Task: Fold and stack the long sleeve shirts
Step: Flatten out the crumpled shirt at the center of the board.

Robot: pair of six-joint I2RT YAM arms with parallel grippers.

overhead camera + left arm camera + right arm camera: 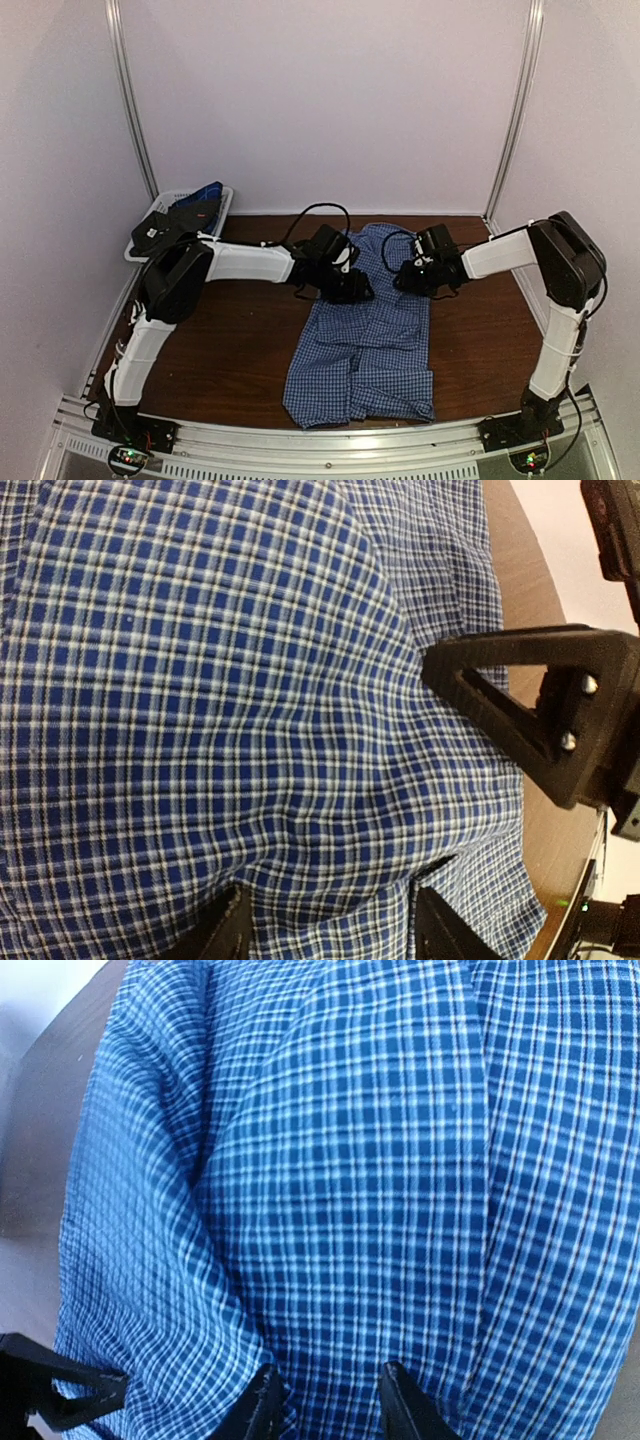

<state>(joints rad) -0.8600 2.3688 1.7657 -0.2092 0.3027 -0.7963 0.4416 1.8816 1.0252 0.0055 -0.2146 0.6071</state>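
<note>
Top external: shirt point(365, 340) flat, lengthwise on table point(220, 350), both arms over its upper half. Jaws of left gripper point(330, 900) wide, cloth bulging between; right gripper point(328, 1372) narrower astride ridge, can't tell if gripped. Pinch thru both layers, lift evenly, fold w/o dragging hem.

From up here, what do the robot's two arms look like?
Both the left arm and right arm are white tubes joined by bulky black joints, with thin black cables looping near the wrists. The left gripper and right gripper are black, with wedge-shaped fingers.
</note>
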